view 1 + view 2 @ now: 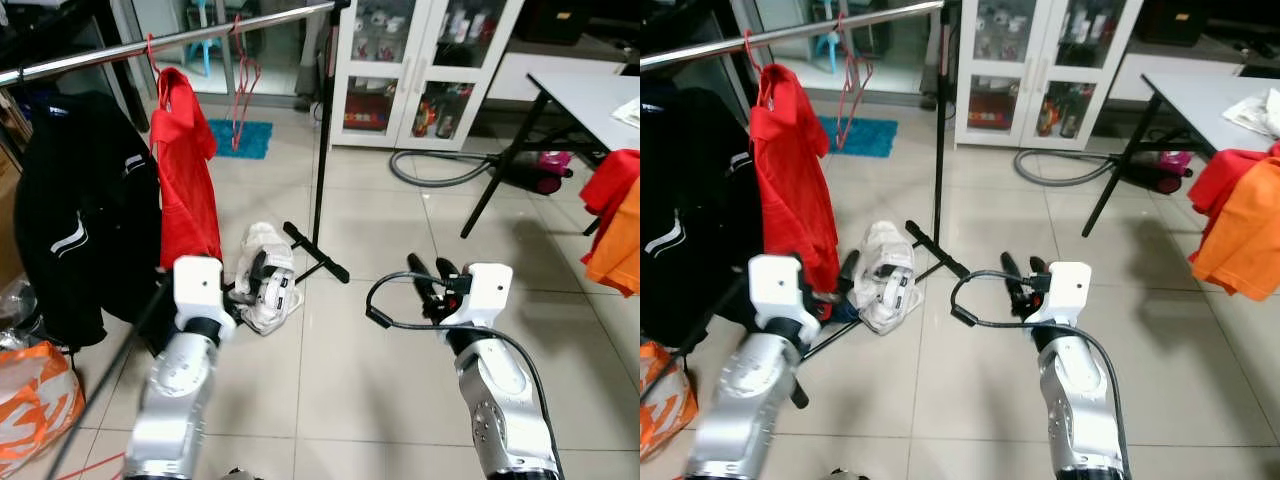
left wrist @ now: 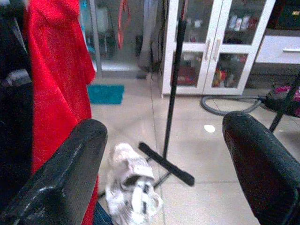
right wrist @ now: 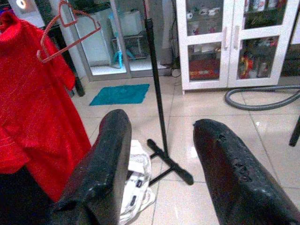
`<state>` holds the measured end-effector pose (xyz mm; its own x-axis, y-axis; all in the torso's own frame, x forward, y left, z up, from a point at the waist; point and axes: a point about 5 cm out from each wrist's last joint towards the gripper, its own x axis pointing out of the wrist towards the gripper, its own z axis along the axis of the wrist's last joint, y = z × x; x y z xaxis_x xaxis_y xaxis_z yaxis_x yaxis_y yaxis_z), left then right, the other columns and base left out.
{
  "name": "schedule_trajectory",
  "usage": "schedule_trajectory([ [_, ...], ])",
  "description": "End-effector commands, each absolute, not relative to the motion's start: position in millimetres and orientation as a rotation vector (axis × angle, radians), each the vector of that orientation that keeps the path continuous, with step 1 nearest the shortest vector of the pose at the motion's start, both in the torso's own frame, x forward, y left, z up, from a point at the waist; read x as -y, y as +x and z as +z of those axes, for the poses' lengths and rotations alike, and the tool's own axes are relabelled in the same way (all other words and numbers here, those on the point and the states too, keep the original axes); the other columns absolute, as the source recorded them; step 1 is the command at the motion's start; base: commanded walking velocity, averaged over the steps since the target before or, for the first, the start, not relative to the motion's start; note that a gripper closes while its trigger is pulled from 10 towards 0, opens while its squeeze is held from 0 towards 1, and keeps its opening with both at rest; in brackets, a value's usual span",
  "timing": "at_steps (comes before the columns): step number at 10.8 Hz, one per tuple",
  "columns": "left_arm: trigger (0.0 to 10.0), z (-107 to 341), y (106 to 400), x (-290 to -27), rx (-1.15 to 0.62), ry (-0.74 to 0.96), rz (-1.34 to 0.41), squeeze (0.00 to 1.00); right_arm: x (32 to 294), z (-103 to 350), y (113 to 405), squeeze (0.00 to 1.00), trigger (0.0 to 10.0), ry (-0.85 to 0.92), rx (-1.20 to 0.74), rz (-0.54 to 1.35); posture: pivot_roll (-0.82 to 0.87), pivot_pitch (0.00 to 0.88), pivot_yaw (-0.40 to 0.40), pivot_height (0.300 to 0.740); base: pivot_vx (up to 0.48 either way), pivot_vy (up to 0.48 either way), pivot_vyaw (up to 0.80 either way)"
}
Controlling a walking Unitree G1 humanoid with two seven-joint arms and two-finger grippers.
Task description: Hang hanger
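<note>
The red wire hanger (image 1: 243,88) hangs empty on the clothes rail (image 1: 190,38), beside a red shirt (image 1: 185,175) and a black jacket (image 1: 85,215). Our left pincer (image 2: 164,164) and right pincer (image 3: 161,159) are raised over the tiled floor (image 1: 400,400), both spread wide and empty. White bundled fabric (image 1: 265,275) lies by the rack's foot.

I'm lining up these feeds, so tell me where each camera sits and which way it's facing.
Left eye: on the head, facing forward and down at the rail, red shirt and floor; both arms show.
Right eye: beside it, same scene, shifted slightly.
Left wrist: looks along the left gripper, fingers apart, toward the rack pole and cabinet.
Right wrist: looks along the right gripper, fingers apart, toward the same pole and cabinet.
All four share the red shirt.
</note>
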<state>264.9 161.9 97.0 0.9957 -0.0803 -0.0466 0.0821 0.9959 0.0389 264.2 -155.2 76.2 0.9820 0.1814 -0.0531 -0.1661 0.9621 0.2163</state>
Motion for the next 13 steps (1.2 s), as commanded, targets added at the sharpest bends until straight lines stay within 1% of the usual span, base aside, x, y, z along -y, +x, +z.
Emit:
schedule_trajectory([
  [1,10.0,100,264,-159,-0.052,0.064,-0.101,1.0,157,75,262,1.0,10.0,0.195,-0.088,0.195,0.02,0.0,-0.001,0.74,0.0,0.0,0.0],
  [2,10.0,103,265,-158,-0.042,0.042,-0.094,0.0,158,73,265,1.0,10.0,0.158,-0.11,0.168,0.03,0.0,-0.001,0.74,0.0,0.0,0.0],
  [3,10.0,110,270,-156,-0.006,0.059,-0.089,0.0,156,70,272,0.0,10.0,0.161,-0.139,0.141,0.03,0.0,-0.004,0.74,0.0,0.0,0.0],
  [4,10.0,115,273,-153,0.009,0.037,-0.107,0.0,153,68,273,0.0,10.0,0.169,-0.148,0.146,0.03,0.0,-0.005,0.74,0.0,0.0,0.0],
  [6,10.0,118,280,-157,0.004,0.063,-0.06,0.0,151,67,275,0.0,10.0,0.174,-0.148,0.152,0.03,0.0,-0.003,0.74,0.399,0.266,0.0],
  [9,10.0,126,285,-155,0.047,0.096,-0.075,0.0,147,67,280,0.0,10.0,0.183,-0.151,0.168,0.03,0.0,-0.001,0.74,0.405,0.257,0.0],
  [10,10.0,133,287,-151,0.082,0.124,-0.096,0.0,145,67,282,0.0,10.0,0.181,-0.15,0.171,0.03,0.0,-0.001,0.74,0.416,0.24,0.69],
  [12,10.0,146,297,-143,0.113,0.155,-0.156,0.0,143,68,286,0.0,10.0,0.171,-0.145,0.174,0.04,0.0,-0.006,0.74,0.439,0.0,0.66],
  [13,10.0,157,304,-137,0.133,0.153,-0.189,0.0,143,67,287,0.0,10.0,0.169,-0.148,0.158,0.03,0.0,-0.007,0.74,0.472,0.0,0.0],
])
